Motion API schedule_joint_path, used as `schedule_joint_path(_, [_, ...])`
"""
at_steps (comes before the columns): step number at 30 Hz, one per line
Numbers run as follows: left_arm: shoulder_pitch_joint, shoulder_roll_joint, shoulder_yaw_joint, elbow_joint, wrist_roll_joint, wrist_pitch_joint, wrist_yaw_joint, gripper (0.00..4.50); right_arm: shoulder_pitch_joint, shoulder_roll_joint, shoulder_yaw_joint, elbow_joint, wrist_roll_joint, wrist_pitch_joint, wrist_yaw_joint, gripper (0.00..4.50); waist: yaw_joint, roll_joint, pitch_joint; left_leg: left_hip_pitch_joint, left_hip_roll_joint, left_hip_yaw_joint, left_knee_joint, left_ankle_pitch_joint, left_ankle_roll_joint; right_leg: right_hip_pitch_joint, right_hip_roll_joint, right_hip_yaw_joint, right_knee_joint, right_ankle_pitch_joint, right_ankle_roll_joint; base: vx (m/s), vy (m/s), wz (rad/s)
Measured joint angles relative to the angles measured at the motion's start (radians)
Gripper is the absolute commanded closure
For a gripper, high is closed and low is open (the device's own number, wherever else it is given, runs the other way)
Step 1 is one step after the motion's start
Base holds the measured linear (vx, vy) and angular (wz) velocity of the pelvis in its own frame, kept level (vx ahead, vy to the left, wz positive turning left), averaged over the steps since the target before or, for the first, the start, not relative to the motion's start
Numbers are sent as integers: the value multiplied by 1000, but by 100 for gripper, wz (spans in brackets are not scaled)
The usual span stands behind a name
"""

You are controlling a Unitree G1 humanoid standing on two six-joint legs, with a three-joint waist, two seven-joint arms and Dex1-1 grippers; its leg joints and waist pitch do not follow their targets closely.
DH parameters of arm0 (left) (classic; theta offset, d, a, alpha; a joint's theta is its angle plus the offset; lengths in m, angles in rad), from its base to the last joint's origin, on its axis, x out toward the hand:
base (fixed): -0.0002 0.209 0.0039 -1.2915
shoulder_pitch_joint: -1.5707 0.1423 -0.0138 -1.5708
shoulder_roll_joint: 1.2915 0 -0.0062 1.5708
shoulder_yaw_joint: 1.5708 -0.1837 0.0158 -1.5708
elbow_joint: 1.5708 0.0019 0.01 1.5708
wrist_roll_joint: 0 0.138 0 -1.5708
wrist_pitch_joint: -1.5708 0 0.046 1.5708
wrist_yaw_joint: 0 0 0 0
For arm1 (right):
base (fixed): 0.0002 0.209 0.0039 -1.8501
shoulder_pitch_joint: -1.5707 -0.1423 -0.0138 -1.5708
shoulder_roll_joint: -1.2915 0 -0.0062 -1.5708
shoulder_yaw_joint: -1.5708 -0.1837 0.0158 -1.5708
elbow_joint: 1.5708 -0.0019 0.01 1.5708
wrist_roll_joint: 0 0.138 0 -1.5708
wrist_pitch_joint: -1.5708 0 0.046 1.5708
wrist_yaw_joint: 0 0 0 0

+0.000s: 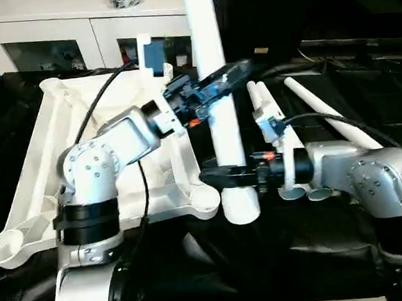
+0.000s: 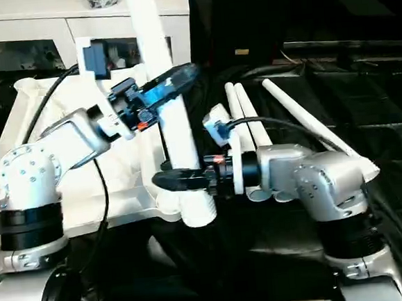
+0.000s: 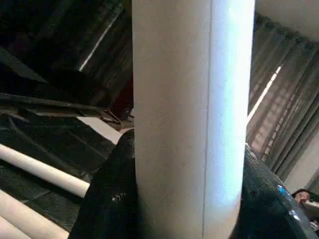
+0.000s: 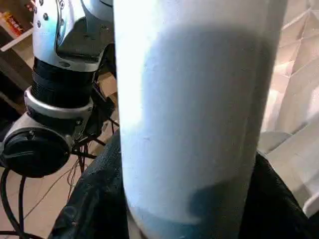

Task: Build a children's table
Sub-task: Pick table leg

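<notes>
The white tabletop [image 1: 41,156] lies underside up on the left, ribs and rounded corner sockets showing. One white leg [image 1: 223,121] stands nearly upright in the middle. Its lower end hangs just right of the near right corner socket [image 1: 203,199], above the black cloth. My left gripper [image 1: 223,75] is shut on the leg's upper part, and the leg [image 3: 189,119] sits between its black fingers [image 3: 107,199]. My right gripper [image 1: 220,178] is shut on the leg near its lower end, where the leg [image 4: 194,114] spans the gap between the fingers [image 4: 94,199].
Three more white legs lie on the black-draped work table [image 1: 279,256] to the right: two side by side [image 1: 272,127] and one angled away [image 1: 331,119]. A white cabinet [image 1: 73,28] stands behind. Black cables [image 1: 103,95] run over the tabletop and my left arm.
</notes>
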Motion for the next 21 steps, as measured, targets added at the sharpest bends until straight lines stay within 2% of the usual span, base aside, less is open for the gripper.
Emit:
schedule_joint_path(2, [6,-21,-22,-21,63,-39,80,195,0,27,-1,8,-39,-22,-70,259,1,0,0,0,0,0,0,0,-1,0,0,0,0,1,0,0,0,0])
schedule_joint_path(10, [7,-84,-34,-37,169,-52,301,187,0,51,7,49,-128,-77,-178,260,-4,0,0,0,0,0,0,1,-2,0,0,0,0,1,1,0,0,0])
schedule_joint_path(15, [7,-151,-7,-34,184,-95,414,233,0,72,16,50,-156,-94,-212,261,-4,0,0,0,0,0,0,1,-2,0,0,0,0,1,1,0,0,0])
schedule_joint_path(21, [10,-159,6,-35,180,-94,426,265,0,76,23,50,-162,-107,-217,261,-4,0,0,0,0,0,0,1,-2,0,0,0,0,1,1,0,0,0])
